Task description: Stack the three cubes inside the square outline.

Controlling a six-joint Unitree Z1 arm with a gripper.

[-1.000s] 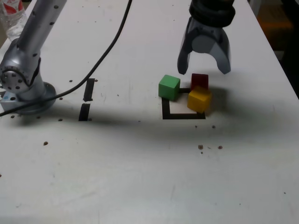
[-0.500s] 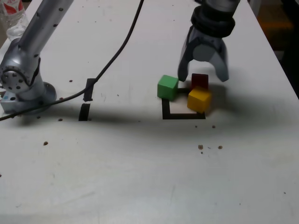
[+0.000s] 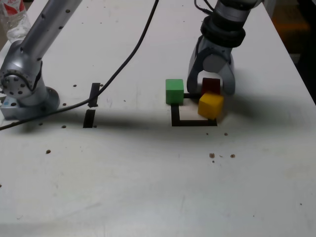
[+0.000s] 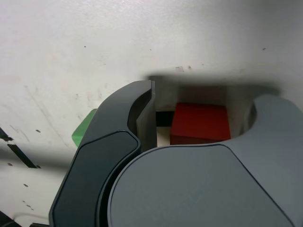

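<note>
At the exterior view's left of the group, the green cube [image 3: 174, 92] sits over the far left corner of the square outline [image 3: 195, 123], outside the gripper [image 3: 210, 92] and just beside its left-hand finger in that view. Next comes that finger, then the red cube [image 3: 211, 85], then the other finger: the red cube lies between the two, at the outline's far right corner. The jaws stand moderately wide and hold nothing; the wrist view shows a gap on either side of the red cube, so neither finger touches it there. The yellow cube [image 3: 211, 105] is nearer the exterior camera, in front of the red one and turned corner-on; whether those two touch, I cannot tell.

The coming move seems to turn on the red cube's place across the jaw opening. Its side faces look roughly square to the fingers, so closing straight in should grip it with little twist, though a low fingertip could nudge the yellow cube
</note>
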